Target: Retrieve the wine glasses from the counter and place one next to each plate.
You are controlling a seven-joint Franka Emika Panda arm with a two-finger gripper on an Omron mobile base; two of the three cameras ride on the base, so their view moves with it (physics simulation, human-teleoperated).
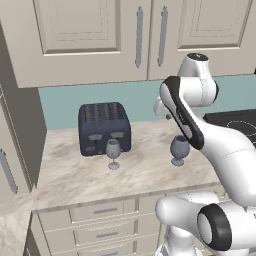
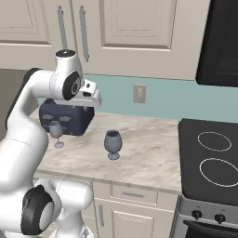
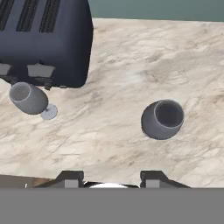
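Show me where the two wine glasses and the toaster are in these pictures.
Wine glass by the toaster (image 1: 113, 149), left base view, on its bowl.
Other wine glass (image 2: 112, 140), right base view, on its bowl.
Toaster (image 1: 104, 129), left base view, on its front face.

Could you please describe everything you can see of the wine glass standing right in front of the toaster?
The wine glass is a small stemmed glass of smoky grey-blue translucent material, with a rounded bowl, short stem and round foot. It stands upright and empty on the beige marbled counter, just in front of the dark navy toaster and nearly as tall as it. Whether it touches the toaster cannot be told. Only the counter clearly touches it.
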